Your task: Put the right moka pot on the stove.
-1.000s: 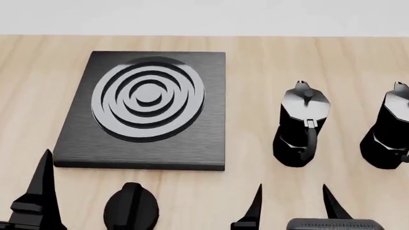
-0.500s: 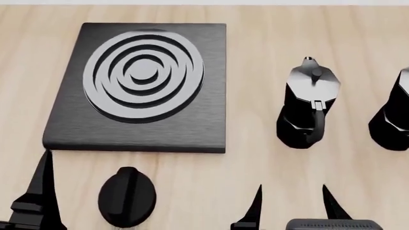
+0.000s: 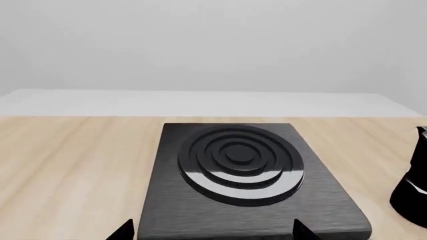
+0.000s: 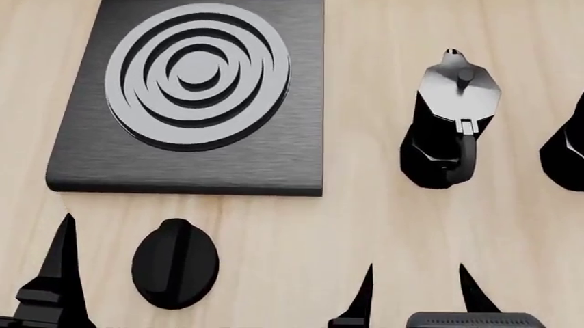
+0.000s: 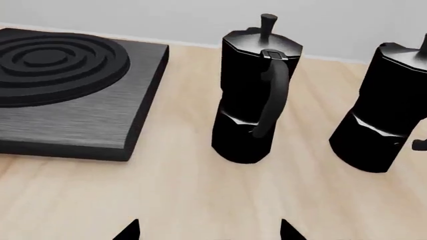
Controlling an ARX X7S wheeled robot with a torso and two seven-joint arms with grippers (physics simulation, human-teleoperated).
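The right moka pot (image 4: 567, 147) is a glossy black faceted pot, cut off by the head view's right edge; in the right wrist view (image 5: 387, 107) it stands upright on the wood. A second identical pot (image 4: 449, 119) stands to its left (image 5: 257, 90). The stove (image 4: 196, 96), a black slab with a ringed burner, lies at the left (image 3: 247, 175) (image 5: 67, 85). My right gripper (image 4: 415, 294) is open and empty, near the front edge, short of both pots. My left gripper (image 3: 212, 230) is open and empty, in front of the stove.
A small round black knob (image 4: 175, 261) lies on the wooden table (image 4: 365, 225) just in front of the stove. A pale wall stands behind the table's far edge (image 3: 213, 45).
The head view has tilted downward: the stove, pots and knob have slid toward the top of the view. Both grippers stay in the same place in the view, still open.
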